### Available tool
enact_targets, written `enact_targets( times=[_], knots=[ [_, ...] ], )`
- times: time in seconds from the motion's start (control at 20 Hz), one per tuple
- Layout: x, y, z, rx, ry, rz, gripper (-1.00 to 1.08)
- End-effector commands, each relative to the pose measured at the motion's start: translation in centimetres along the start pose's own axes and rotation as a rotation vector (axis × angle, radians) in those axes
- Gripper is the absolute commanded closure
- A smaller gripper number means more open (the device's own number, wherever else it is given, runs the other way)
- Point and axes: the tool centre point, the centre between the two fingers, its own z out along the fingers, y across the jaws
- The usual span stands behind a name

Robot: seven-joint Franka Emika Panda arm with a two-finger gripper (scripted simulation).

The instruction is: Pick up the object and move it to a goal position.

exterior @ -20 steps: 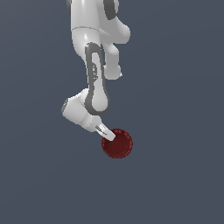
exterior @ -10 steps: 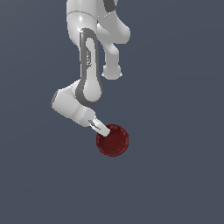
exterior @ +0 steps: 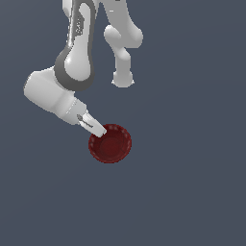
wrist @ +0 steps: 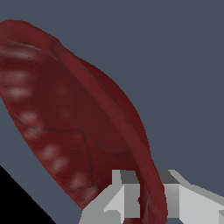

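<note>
The object is a dark red, glossy, shallow bowl (exterior: 111, 144) with a scalloped rim, near the middle of the exterior view. My gripper (exterior: 99, 130) comes in from the exterior view's left and is shut on the bowl's rim at its upper left side. In the wrist view the bowl (wrist: 65, 118) fills most of the picture, tilted, and its rim runs down between the two grey fingers (wrist: 127, 197). One finger lies inside the bowl and the other outside it.
The white arm (exterior: 72, 62) rises from the gripper toward the top of the exterior view. All around the bowl is a plain dark grey-blue surface (exterior: 192, 182) with no other objects in sight.
The arm has swung toward the exterior view's left and closer to the camera, carrying the bowl slightly left with it. The gripper keeps its hold on the rim.
</note>
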Motion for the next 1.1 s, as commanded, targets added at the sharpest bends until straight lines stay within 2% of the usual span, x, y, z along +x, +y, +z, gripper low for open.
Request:
enact_targets(
  times=[0.0, 0.55, 1.05],
  knots=[
    [-0.5, -0.8, -3.1, -0.001, 0.002, -0.001, 1.08],
    [-2.2, -4.1, -15.3, -0.003, 0.003, -0.001, 1.08],
    [-3.1, -6.3, -22.9, -0.001, 0.002, -0.002, 1.08]
  ],
)
